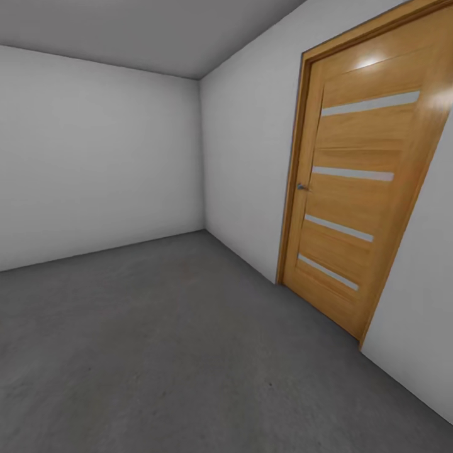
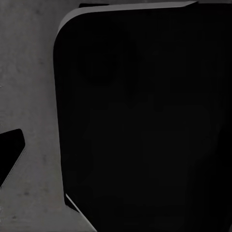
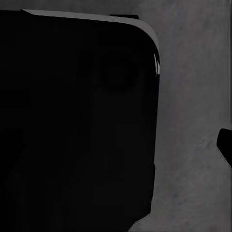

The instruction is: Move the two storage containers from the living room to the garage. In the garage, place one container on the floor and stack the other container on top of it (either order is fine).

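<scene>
The robot is standing in a bare grey room — by the look of it the garage — with dark concrete floor spreading from the left wall to a closed wooden door at right. Judging by this, it is travelling between rooms; next it needs to find a container — none is visible here, so their contents cannot be told. Whether either gripper is open or closed cannot be told: the wrist views are showing dark robot body over concrete.

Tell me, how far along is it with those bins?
Nothing looks finished. The head view shows a bare room with a grey concrete floor, white walls and a closed wooden door, with nothing stacked on that floor. Both wrist views show dark robot bodywork above the concrete. Placing and stacking look still ahead.
</scene>
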